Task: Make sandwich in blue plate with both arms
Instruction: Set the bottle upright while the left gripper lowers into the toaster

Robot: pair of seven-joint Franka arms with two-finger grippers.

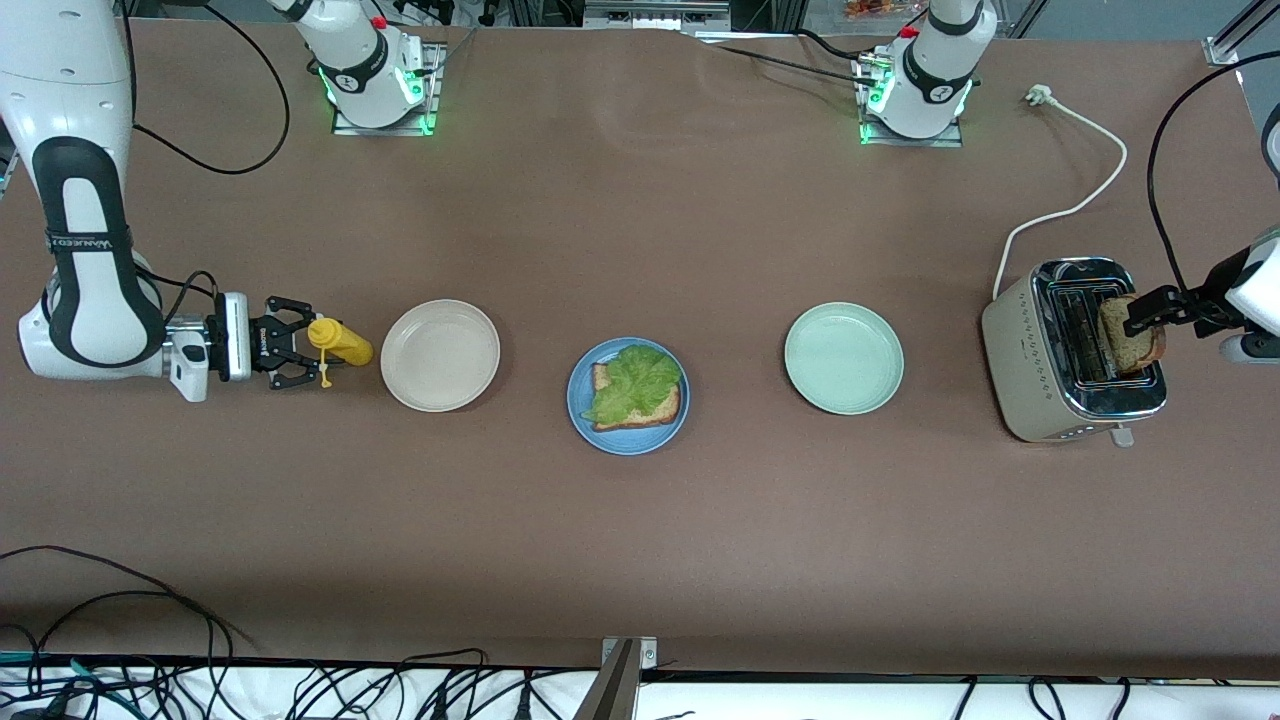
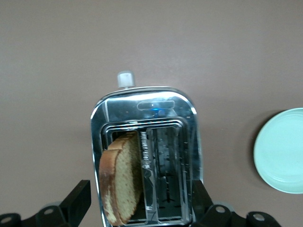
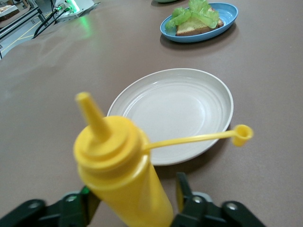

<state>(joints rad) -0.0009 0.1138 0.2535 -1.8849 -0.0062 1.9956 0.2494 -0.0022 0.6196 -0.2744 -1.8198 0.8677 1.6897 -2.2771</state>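
Blue plate (image 1: 578,420): mid-table; holds one slice of brown bread (image 1: 660,408) with a green lettuce leaf (image 1: 634,378) on top; no upper slice on it
Beige plate (image 1: 440,355): toward the right arm's end, beside the blue plate; nothing in it
Pale green plate (image 1: 843,358): toward the left arm's end, beside the blue plate; nothing in it
Toaster (image 1: 1030,375): at the left arm's end; second bread slice (image 2: 123,182) stands tilted in one slot, the other slot bare
Left gripper (image 1: 1133,323): over the toaster, fingers spread wide astride the slice; contact with the crust cannot be made out, apparently no grip
Right gripper (image 1: 302,353): low at the right arm's end, jaws parted either side of a yellow squeeze bottle (image 1: 342,343), not clamped on it
Bottle: upright just beside the beige plate, its tethered cap (image 3: 242,135) hanging loose
Toaster cord (image 1: 1075,200): white, lying unplugged on the table
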